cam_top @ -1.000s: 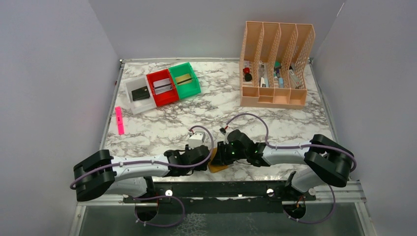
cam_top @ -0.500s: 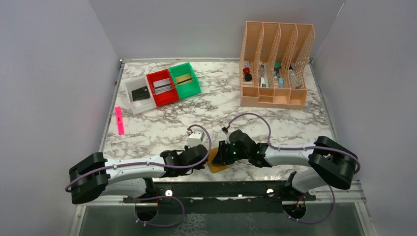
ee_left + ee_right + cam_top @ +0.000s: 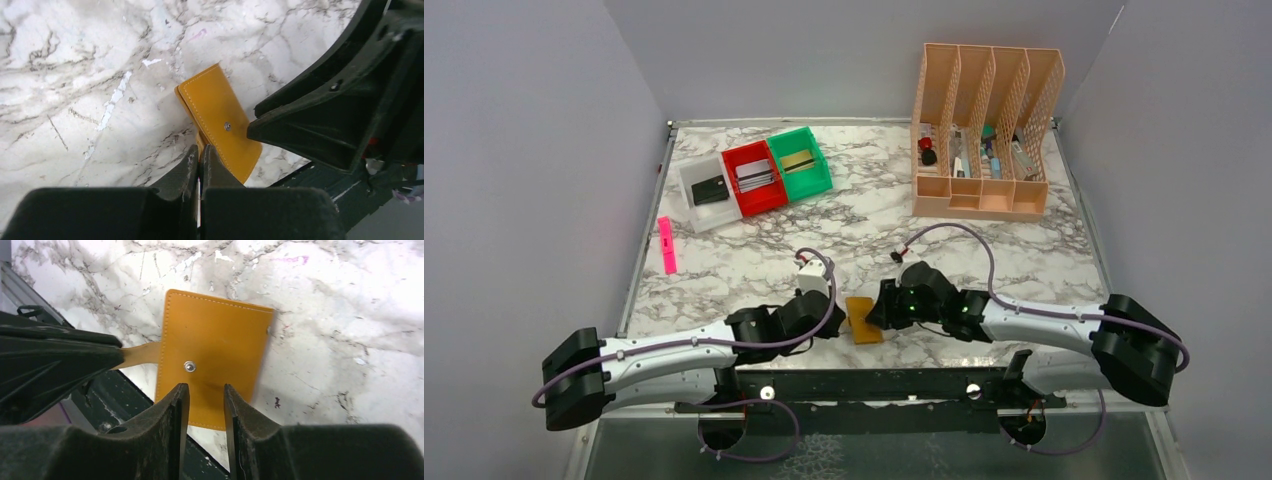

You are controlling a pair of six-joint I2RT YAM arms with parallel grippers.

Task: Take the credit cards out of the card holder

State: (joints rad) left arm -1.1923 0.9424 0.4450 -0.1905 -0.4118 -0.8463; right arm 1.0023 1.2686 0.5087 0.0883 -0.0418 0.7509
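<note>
- Tan leather is all that shows of the card holder (image 3: 215,340). It lies flat and shut on the marble surface (image 3: 844,230), at the bottom centre of the overhead view. Its lower edge is close to the black rail (image 3: 874,385) along the near side.
- One snap stud (image 3: 189,366) sits on its upper face. One thin tab (image 3: 142,352) sticks out of its left edge in the right wrist view. No blue panel and no credit cards are in sight.
- The left claw (image 3: 200,152) is pinched tight on that tab, its fingers pressed together with the strip between them.
- The right claw (image 3: 205,387) hovers at the holder's right edge with its fingers parted, gripping nothing. Whether they touch the leather I cannot tell.
- Risks, as I judge them:
  - The tab is narrow and thin, so a pull could slip it out of the pinch.
  - Nothing pins the holder down, so a tug may drag the whole thing instead of popping the snap.
  - The holder lies close to the edge, so a slide toward the rail could tip it off the surface.
  - The two claws work very near each other and could knock together.
- Count: one card holder, one stud, one tab and two claws.
- Farther off, in the upper left of the overhead view, stand three bins: white bin (image 3: 686,195), red bin (image 3: 759,201) and green bin (image 3: 812,187). Each has something flat inside.
- One pink strip (image 3: 667,245) lies at the left edge.
- One peach organiser (image 3: 979,205) with four slots stands in the upper right.
</note>
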